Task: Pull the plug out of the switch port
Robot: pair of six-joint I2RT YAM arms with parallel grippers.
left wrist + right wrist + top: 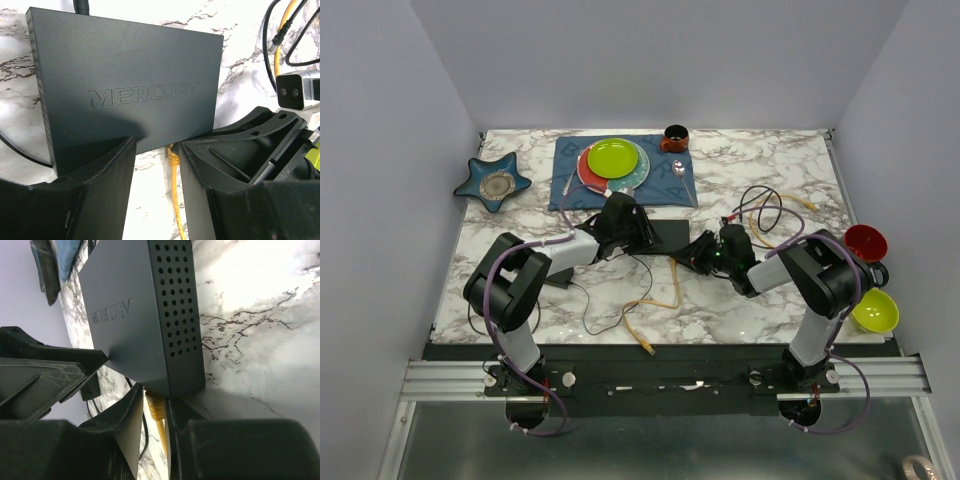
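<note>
Plain grey walls (pixel 670 60) around white marble-pattern desk (pixel 770 300) | flat matte-black rectangular switch (pixel 125 75) mid-desk, well off every edge | left jaws parted at its socket edge | right jaws clamped on yellow plug (pixel 155 407)

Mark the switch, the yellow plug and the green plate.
switch (pixel 125 65), left wrist view, top face above the logo.
yellow plug (pixel 156 407), right wrist view, connector body at the switch's edge.
green plate (pixel 612 157), top external view, its centre.
</note>
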